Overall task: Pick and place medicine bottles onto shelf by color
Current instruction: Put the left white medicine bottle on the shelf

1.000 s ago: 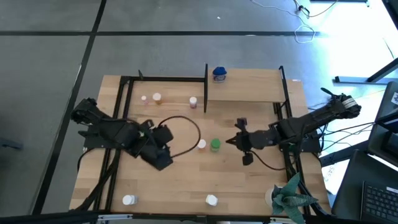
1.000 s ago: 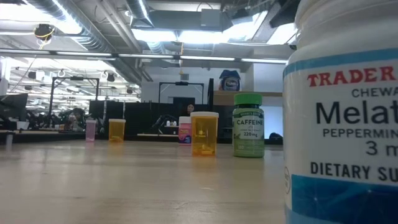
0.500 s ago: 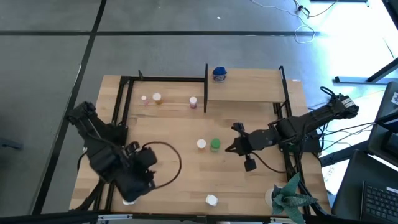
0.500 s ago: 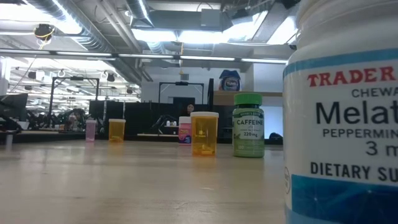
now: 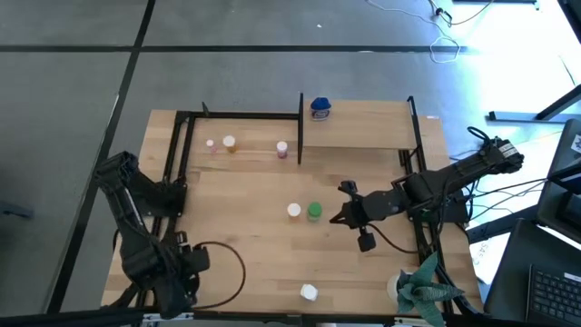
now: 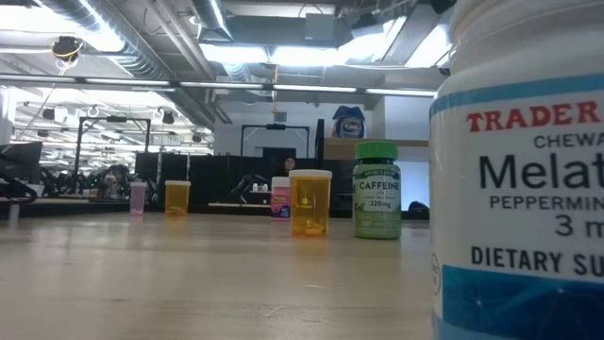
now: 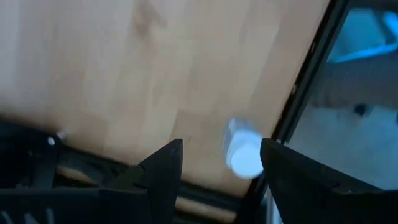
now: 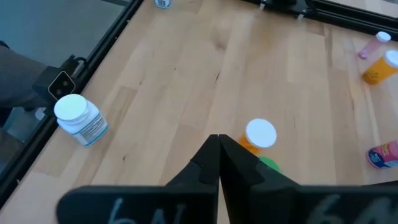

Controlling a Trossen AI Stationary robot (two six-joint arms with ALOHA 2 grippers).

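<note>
My left gripper (image 7: pixel 221 148) hangs open above the table's near left corner, over a white bottle (image 7: pixel 244 151) that stands on the table beside the black frame rail; in the high view the arm (image 5: pixel 172 272) hides this bottle. My right gripper (image 5: pixel 338 214) is shut and holds nothing, just right of the green bottle (image 5: pixel 313 212) and a white-capped orange bottle (image 5: pixel 294 211) at mid table. A blue bottle (image 5: pixel 320 107) stands on the shelf (image 5: pixel 363 127). Pink (image 5: pixel 211 143), orange (image 5: pixel 229 143) and pink (image 5: pixel 281 148) bottles stand at the far left. Another white bottle (image 5: pixel 309 292) stands near the front edge.
A black metal frame (image 5: pixel 182 136) runs along the table's sides and back. A green paper-like plant (image 5: pixel 422 291) sits at the near right corner. A black cable (image 5: pixel 227 263) loops on the table beside my left arm. Bare wood lies between the two arms.
My left gripper has swung from mid table toward the near left corner and sunk lower, turning as it went; it now stands over the white bottle there, still open. Its cable loop has trailed along. My right gripper has stayed shut and hardly moved.
</note>
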